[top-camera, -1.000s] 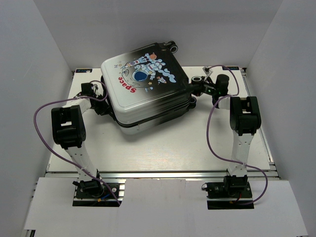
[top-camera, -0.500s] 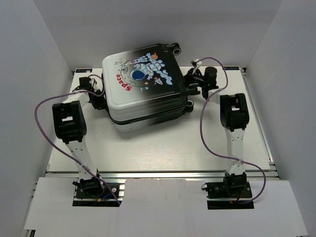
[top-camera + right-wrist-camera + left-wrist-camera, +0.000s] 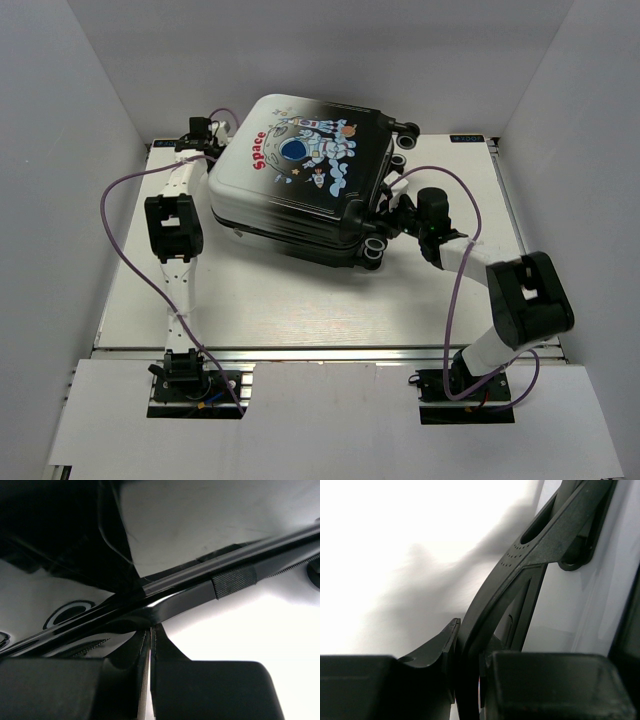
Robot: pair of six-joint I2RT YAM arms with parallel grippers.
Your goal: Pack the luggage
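Two grippers at the luggage (image 3: 300,175), which lies shut near the worktop's (image 3: 300,300) far edge | left gripper (image 3: 467,680): far-left corner, clamped on its black bar, shown by the left wrist view | right gripper (image 3: 150,647): near-right wheeled corner, fingers fully together, tips at the black seam

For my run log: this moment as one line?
luggage: print side up | left pincer: gripping luggage | right pincer: shut beside luggage

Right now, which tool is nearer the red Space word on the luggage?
Left. The left tool grips the luggage edge beside the Space word; the right tool is at the opposite, wheeled end.
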